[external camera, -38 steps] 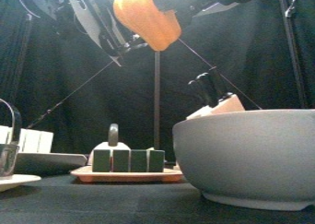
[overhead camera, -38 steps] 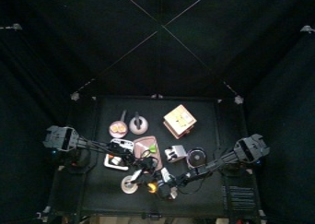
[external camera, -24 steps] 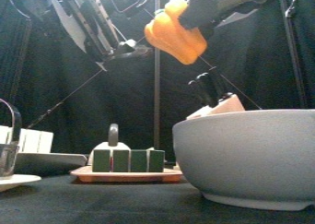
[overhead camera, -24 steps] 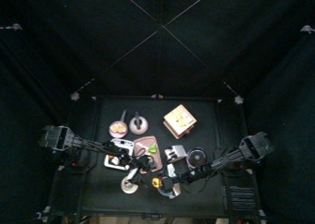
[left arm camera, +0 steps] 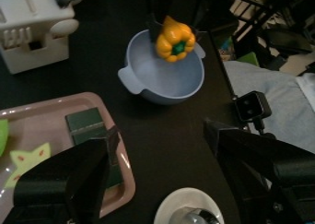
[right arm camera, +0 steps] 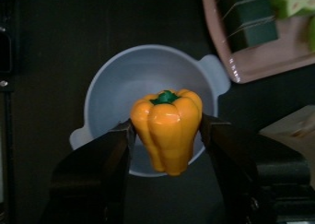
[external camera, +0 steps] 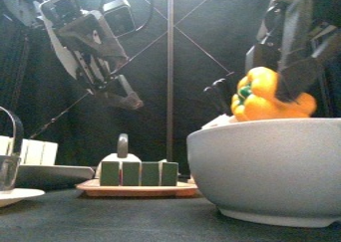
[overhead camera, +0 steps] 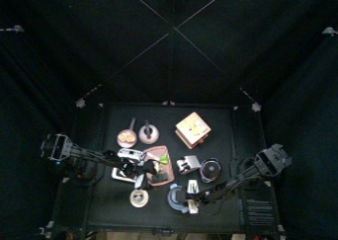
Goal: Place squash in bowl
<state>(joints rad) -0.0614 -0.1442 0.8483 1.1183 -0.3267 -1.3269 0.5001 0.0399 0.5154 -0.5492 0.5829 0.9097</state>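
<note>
The task's vegetable is orange-yellow with a green stem and looks like a bell pepper [right arm camera: 165, 126]. My right gripper [right arm camera: 169, 134] is shut on its sides and holds it sideways just over the middle of the pale grey bowl [right arm camera: 105, 89]. In the front view the pepper [external camera: 270, 95] sits at the rim of the bowl [external camera: 266, 176] under the right gripper [external camera: 286, 59]. The left wrist view shows the pepper [left arm camera: 174, 41] above the bowl [left arm camera: 147, 80]. My left gripper [left arm camera: 160, 135] is open and empty, raised to the bowl's left [external camera: 118, 92].
A pink tray [left arm camera: 50, 126] with green pieces lies beside the bowl. A small white plate [left arm camera: 191, 209] lies close by. Green blocks stand on the pink tray. In the top view a tan box [overhead camera: 195, 128] and a small dish [overhead camera: 126, 137] lie farther back.
My right gripper has carried the pepper to the right and down, from high over the table to the bowl's rim. My left arm has drawn back to the left.
</note>
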